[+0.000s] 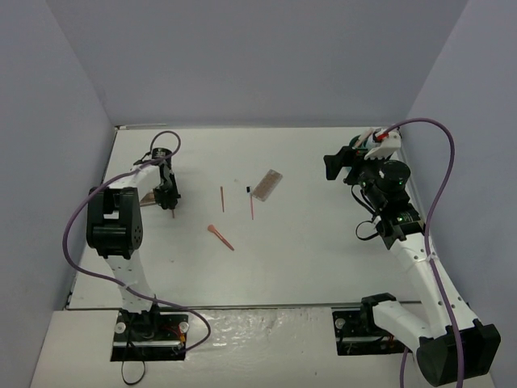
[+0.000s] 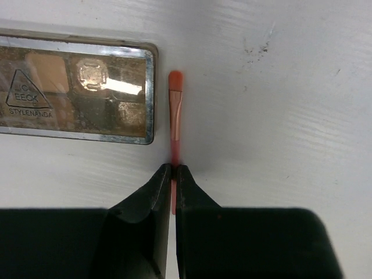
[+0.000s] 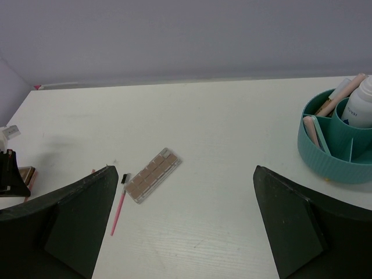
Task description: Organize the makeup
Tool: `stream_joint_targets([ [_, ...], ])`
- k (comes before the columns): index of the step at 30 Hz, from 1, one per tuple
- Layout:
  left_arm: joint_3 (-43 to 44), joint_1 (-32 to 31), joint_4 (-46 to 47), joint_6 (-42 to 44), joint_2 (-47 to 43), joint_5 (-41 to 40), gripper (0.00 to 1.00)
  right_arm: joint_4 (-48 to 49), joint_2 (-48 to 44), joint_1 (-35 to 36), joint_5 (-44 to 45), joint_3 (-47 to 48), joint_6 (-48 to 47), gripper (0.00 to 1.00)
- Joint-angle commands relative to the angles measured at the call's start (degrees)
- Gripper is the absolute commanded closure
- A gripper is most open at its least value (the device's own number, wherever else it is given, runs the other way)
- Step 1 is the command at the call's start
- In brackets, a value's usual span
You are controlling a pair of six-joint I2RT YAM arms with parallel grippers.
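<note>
Black jaws of the left gripper are pinching the low handle of a thin orange stick, seemingly light, stiff and slippery, lying on the table beside a palette, while the right gripper is hovering spread wide.

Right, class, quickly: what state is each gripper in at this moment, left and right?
Left gripper: closed on the thin orange brush, which lies on the table.
Right gripper: open, holding nothing.
</note>
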Motion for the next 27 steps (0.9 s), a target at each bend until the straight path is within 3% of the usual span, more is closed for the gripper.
stream_joint_targets([
  [1,-0.2,-3.2,0.0,-1.3,-0.3,-0.9,1.0,4.1,-1.3,0.3,-0.1,0.5,-0.5,0.0],
  [8,0.1,-10.1,1.8,1.8,-13.3,-2.4,1.0,3.8,0.0,0.4,-7.4,1.9,0.7,0.0],
  [14,-2.5,-21.0,11.7,4.7,-26.4,1.4,1.0,5.0,4.5,1.3,-19.6,4.5,5.8,0.06],
  [27,-0.6,-39.9,24.2,7.7,-31.8,5.2,1.0,15.5,12.4,8.8,-26.4,6.0,16.3,0.33],
])
